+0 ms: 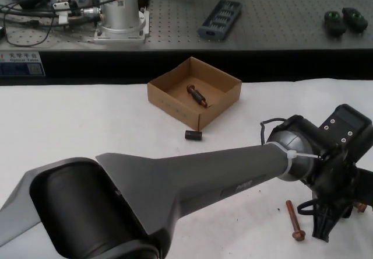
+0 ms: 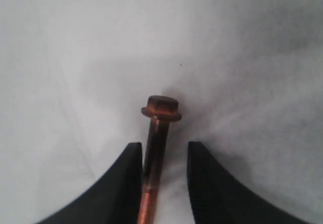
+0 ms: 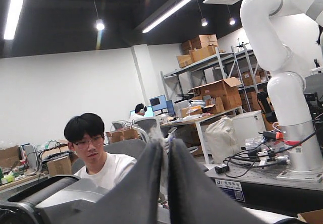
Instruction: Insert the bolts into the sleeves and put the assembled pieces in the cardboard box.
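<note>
On the white cloth stands the open cardboard box [image 1: 175,104], and a bolt in a dark sleeve [image 1: 198,95] lies inside it. A loose black sleeve [image 1: 193,135] rests just in front of the box. Near the front right, a copper bolt [image 1: 294,219] lies on the cloth. My left gripper [image 1: 335,221] hangs low beside it. In the left wrist view, that gripper [image 2: 164,146] is open, and a copper bolt [image 2: 160,133] lies between its black fingers [image 2: 121,183], head pointing away. My right gripper [image 3: 164,143] points up toward the room with its fingers pressed together and nothing held.
A raised black bench runs behind the cloth. It carries a white robot base [image 1: 119,8], a black ribbed tray [image 1: 220,18] and two black-green parts [image 1: 345,20]. The left arm's long grey link [image 1: 192,183] crosses the front of the cloth. A copper tip [image 1: 362,207] shows by the gripper.
</note>
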